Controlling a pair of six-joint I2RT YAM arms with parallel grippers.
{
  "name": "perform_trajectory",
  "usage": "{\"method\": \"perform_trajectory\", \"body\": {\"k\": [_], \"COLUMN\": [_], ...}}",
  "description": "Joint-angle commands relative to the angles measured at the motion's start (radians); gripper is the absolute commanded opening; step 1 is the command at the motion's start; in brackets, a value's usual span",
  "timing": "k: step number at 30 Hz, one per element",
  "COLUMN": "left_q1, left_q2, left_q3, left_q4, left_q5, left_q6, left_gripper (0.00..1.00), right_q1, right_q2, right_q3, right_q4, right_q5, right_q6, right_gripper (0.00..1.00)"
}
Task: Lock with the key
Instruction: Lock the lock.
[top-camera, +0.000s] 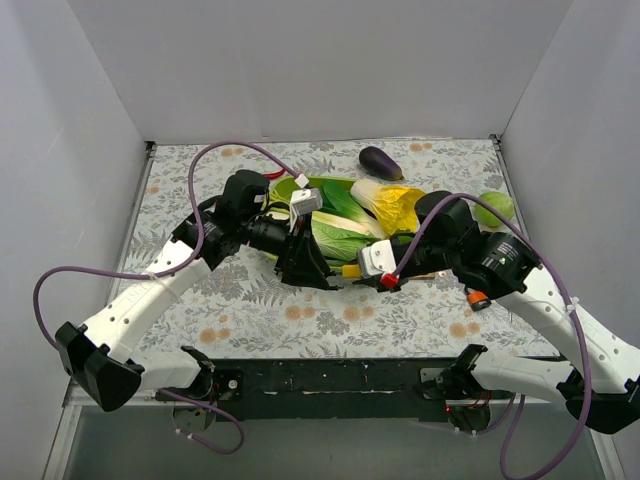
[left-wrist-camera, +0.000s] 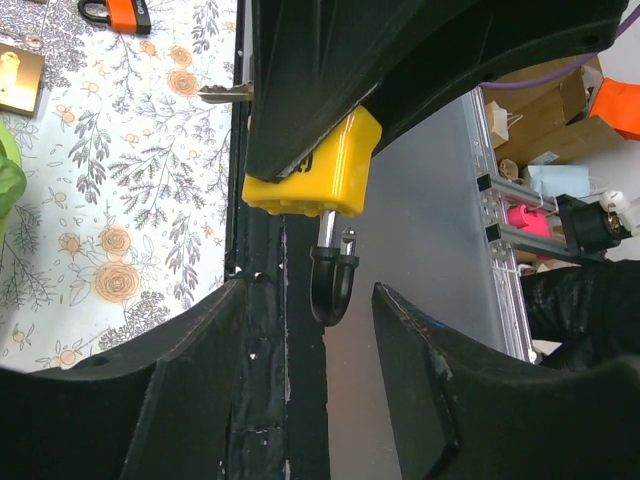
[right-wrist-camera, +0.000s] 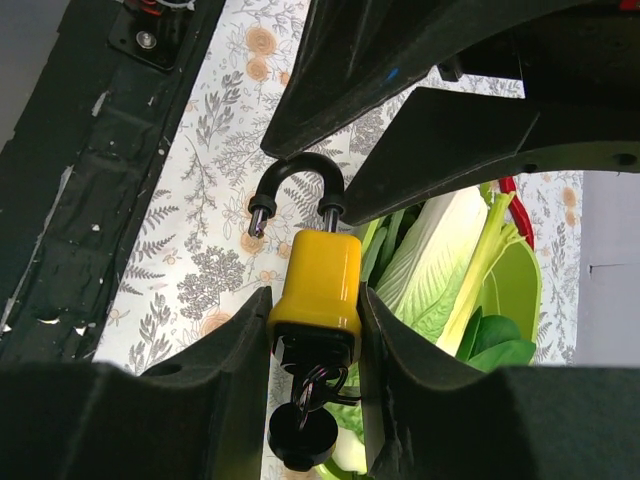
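My right gripper (right-wrist-camera: 312, 310) is shut on the body of a yellow padlock (right-wrist-camera: 320, 275), holding it in the air over the flowered table mat. The padlock's black shackle (right-wrist-camera: 297, 180) stands sprung open, one end free. The key's round black head (right-wrist-camera: 303, 435) hangs on a ring under the lock body. In the left wrist view, a silver key blade (left-wrist-camera: 225, 93) pokes out beside the padlock (left-wrist-camera: 315, 175). My left gripper (left-wrist-camera: 310, 292) faces it with its jaws apart. The shackle (left-wrist-camera: 333, 285) sits between its fingertips, nearer the right finger (left-wrist-camera: 430, 370), and a gap shows on both sides.
A green plate (top-camera: 283, 187) with cabbage and leafy greens lies just behind both grippers. An eggplant (top-camera: 380, 161) and a green round vegetable (top-camera: 495, 207) lie further back. An orange padlock (top-camera: 477, 298) rests near the right arm. A brass block (left-wrist-camera: 18, 78) lies on the mat.
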Motion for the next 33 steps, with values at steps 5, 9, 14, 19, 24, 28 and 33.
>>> {"method": "perform_trajectory", "body": {"k": [5, 9, 14, 19, 24, 28, 33], "left_q1": [-0.011, -0.012, -0.033, -0.046, -0.034, 0.006, 0.023], "left_q2": [-0.01, -0.014, -0.01, -0.005, -0.016, -0.024, -0.014], "left_q3": [-0.041, -0.061, -0.062, -0.052, -0.056, -0.027, 0.04], "left_q4": [0.055, 0.053, 0.055, 0.064, 0.102, 0.112, 0.064], "left_q5": [0.042, 0.037, 0.032, 0.003, -0.035, -0.067, -0.104], "left_q6": [-0.038, -0.03, -0.027, -0.035, -0.082, -0.053, 0.037], "left_gripper": [0.45, 0.45, 0.38, 0.03, 0.0, 0.0, 0.0], "right_q1": [0.028, 0.033, 0.038, 0.041, 0.042, 0.041, 0.036], "right_q2": [-0.027, -0.035, -0.033, -0.032, -0.039, -0.025, -0.022], "right_q3": [-0.016, -0.025, -0.025, -0.025, -0.028, -0.01, 0.001], "right_q4": [0.105, 0.113, 0.112, 0.116, 0.153, 0.129, 0.066], "right_q5": [0.066, 0.072, 0.071, 0.072, 0.091, 0.146, 0.174], "right_q6": [-0.034, -0.048, -0.043, -0.037, 0.082, 0.226, 0.329], "right_gripper": [0.01, 0.01, 0.01, 0.01, 0.16, 0.74, 0.83]}}
